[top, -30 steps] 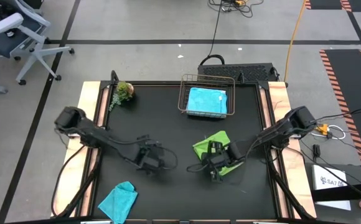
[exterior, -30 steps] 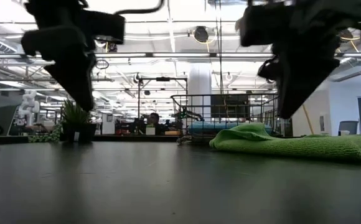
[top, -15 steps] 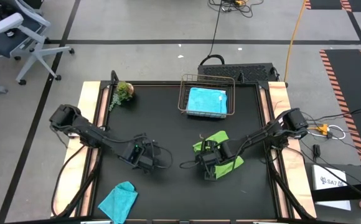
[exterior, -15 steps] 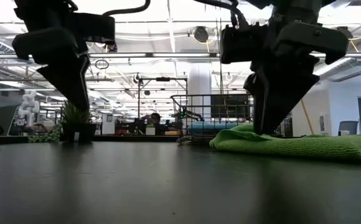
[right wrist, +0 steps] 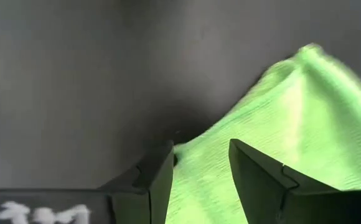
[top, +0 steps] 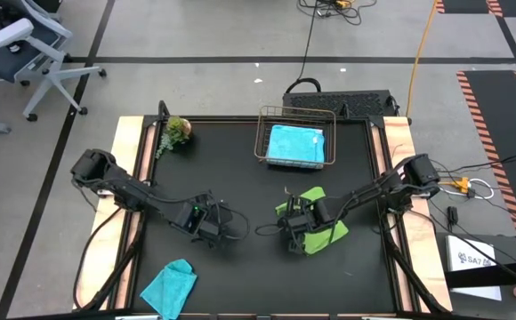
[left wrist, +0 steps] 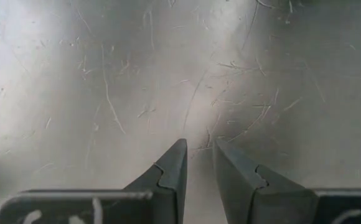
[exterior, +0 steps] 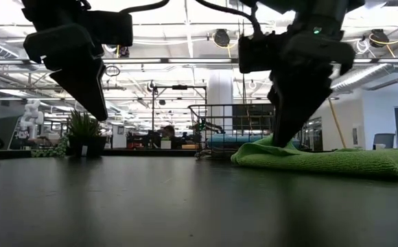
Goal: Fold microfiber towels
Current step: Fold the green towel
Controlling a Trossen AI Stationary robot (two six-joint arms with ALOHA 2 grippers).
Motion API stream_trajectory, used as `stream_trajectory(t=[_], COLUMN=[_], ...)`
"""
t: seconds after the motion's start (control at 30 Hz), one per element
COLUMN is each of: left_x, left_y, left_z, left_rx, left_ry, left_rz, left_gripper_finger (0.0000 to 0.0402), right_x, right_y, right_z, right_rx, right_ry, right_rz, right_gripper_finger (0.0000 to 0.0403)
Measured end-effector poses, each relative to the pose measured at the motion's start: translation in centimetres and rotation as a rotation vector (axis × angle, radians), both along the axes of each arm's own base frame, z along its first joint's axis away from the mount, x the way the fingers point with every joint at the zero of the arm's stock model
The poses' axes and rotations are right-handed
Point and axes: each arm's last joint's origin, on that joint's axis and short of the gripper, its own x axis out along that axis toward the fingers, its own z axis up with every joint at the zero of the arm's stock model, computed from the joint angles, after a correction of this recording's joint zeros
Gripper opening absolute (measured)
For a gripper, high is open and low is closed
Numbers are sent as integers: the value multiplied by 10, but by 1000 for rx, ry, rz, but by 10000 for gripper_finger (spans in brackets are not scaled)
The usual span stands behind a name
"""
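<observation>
A lime green towel (top: 312, 197) lies crumpled, right of the table's middle; it also shows in the low view (exterior: 336, 162). My right gripper (top: 292, 238) points steeply down over its left edge, open, and the green edge (right wrist: 196, 163) shows between the fingers. My left gripper (top: 212, 233) hangs over bare black table left of centre, open by a narrow gap (left wrist: 199, 144), with nothing between its fingers. A sky blue towel (top: 295, 144) lies folded in a wire basket (top: 260, 133) at the far side. A teal towel (top: 169, 286) lies bunched near the front left. My right gripper comes at the lime towel's left edge (exterior: 271, 145) from above, slanting down, its fingers apart over the cloth. The towel lies bunched on the table. Whether the fingertips (right wrist: 162, 163) touch the cloth, I cannot tell.
A small green plant (top: 176, 132) stands at the far left corner. Light wooden strips (top: 124, 160) run along the table's left and right edges. Bare black mat (top: 240, 178) stretches between the two grippers and toward the basket.
My right gripper has moved toward the table's left and sunk, from above the lime towel's middle down to its left edge. The towel lies as it did.
</observation>
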Motion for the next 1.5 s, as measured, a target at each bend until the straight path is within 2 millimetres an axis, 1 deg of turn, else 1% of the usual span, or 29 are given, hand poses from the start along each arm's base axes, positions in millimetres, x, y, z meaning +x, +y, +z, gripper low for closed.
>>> stream_trajectory(t=[0.1, 0.23, 0.4, 0.5, 0.63, 0.77, 0.9, 0.93, 1.07, 1.17, 1.3, 1.43, 1.5], left_x=[0, 0, 0, 0, 0, 2, 7, 8, 16, 21, 27, 28, 28], left_y=[0, 0, 0, 0, 0, -1, -2, -2, 1, 4, 7, 8, 8], left_z=[0, 0, 0, 0, 0, 0, 2, 2, 5, 7, 9, 10, 10], left_rx=[0, 0, -2, -4, -5, -8, -13, -12, -10, -11, -11, -25, -25], left_ry=[0, -1, -1, -3, -5, -20, -62, -76, -132, -172, -210, -210, -210], left_rz=[1, 0, 3, 7, 7, -4, -24, -28, -46, -55, -73, -82, -83], left_gripper_finger=[81, 81, 81, 81, 81, 81, 81, 81, 81, 81, 81, 81, 81], right_x=[-2, -2, 3, 3, 2, -1, -9, -11, -24, -28, -26, -22, -22], right_y=[6, 7, 7, 6, 3, 0, -4, -6, -19, -30, -42, -50, -55], right_z=[0, -4, -19, -22, -12, 0, 6, 6, 5, 6, 7, 7, 7], right_rx=[3, -30, -32, -32, -24, -57, -77, -103, -253, -347, -395, -405, -445], right_ry=[7, 11, 33, 41, 17, -14, 27, 52, 169, 218, 232, 223, 239], right_rz=[17, 12, 11, 0, -24, -57, -60, -57, -85, -109, -84, -40, -20], right_gripper_finger=[152, 157, 157, 152, 121, 71, 14, 8, 10, 5, 5, 21, 30])
